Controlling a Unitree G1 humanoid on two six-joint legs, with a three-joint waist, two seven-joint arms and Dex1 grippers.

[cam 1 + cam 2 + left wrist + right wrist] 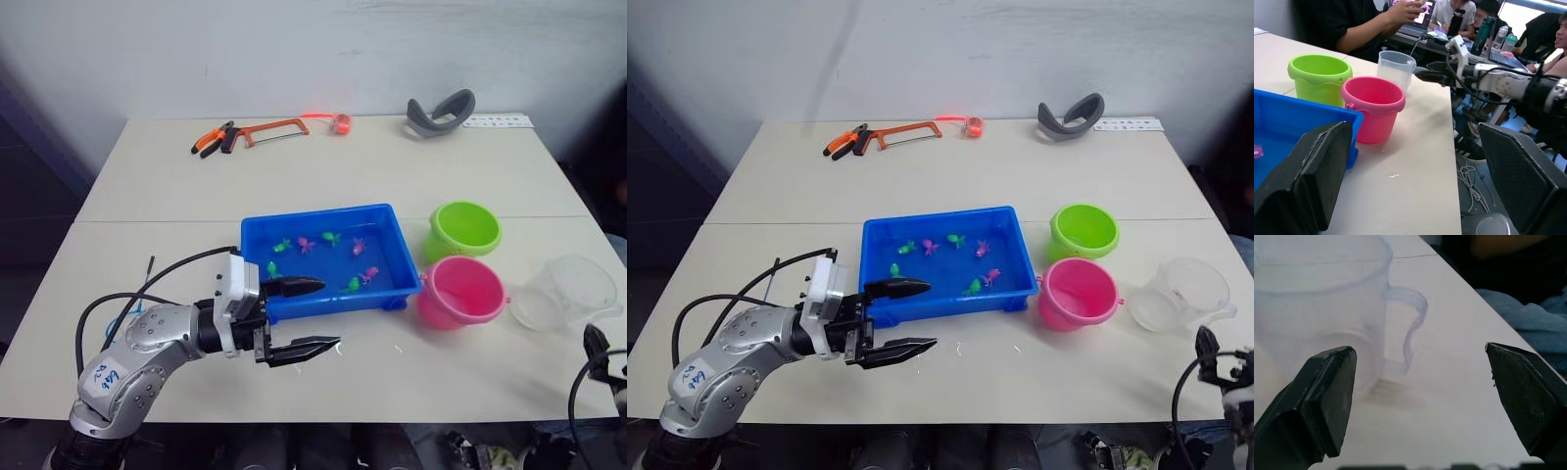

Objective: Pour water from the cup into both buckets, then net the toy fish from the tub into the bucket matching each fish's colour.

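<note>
Nothing begun: clear cup [1181,291] stands ungrasped at 3 o'clock of pink bucket [1077,292], fish [982,248] remain in blue tub [884,305], both right gripper [1415,396] and left gripper [903,317] gape empty.

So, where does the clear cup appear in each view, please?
Left eye view: clear cup at far right, beside the pink bucket.
Right eye view: far right, just past the pink bucket.
Left wrist view: behind the pink bucket and green bucket.
Right wrist view: close up, its handle between the open fingers.
Shared landmark: the pink bucket.

Tub [392,227] was bright blue; buckets lime green [464,228] and pink [460,292]; fish [331,237] green and magenta; cup [568,291] colourless.
</note>
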